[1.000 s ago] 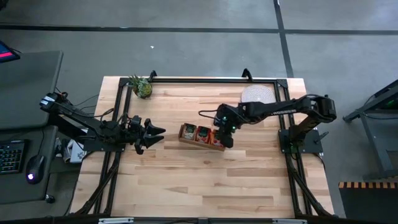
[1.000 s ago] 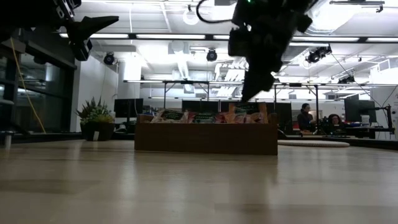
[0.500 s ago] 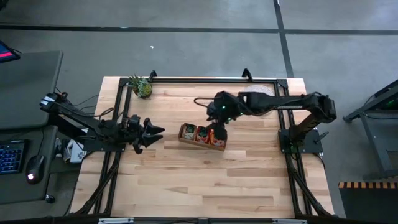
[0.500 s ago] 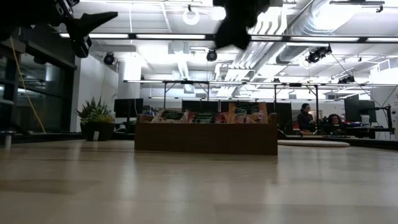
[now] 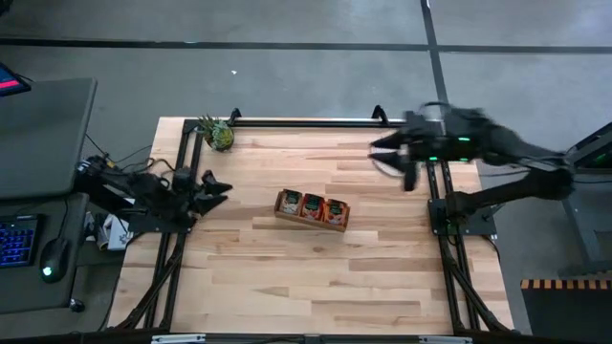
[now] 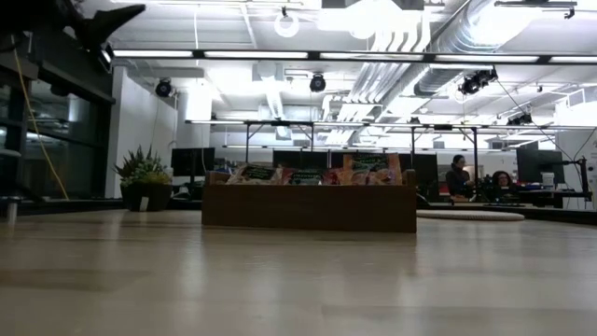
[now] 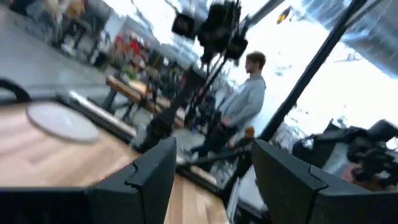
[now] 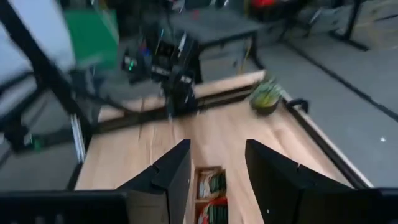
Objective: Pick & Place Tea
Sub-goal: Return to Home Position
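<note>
The right gripper [image 5: 390, 157] has left the wooden box [image 5: 304, 221]. Half a second ago it hung over the box's right end; now it sits drawn back at the table's far right corner, above the round woven mat [image 5: 384, 164], and it has gone from the low view altogether. Its fingers [image 8: 166, 178] stand apart with nothing between them. The right arm folds back towards its base post at the table's right edge, the forearm reaching out beyond the table.

The left gripper [image 5: 212, 187] has also retreated a little towards the left edge of the table [image 5: 287, 277], and in the low view it has slid further into the upper left corner [image 6: 110, 19]. Its fingers [image 7: 153, 174] are spread and empty, pointing across the table towards the right side, where a person [image 7: 244, 106] stands beyond the frame.

The tea [image 5: 313, 204] has not moved: the sachets stand on edge in all three compartments of the box, near the table's middle, their tops showing above its front wall [image 6: 308, 210]. A small potted plant [image 5: 218, 134] stands at the far left corner.
</note>
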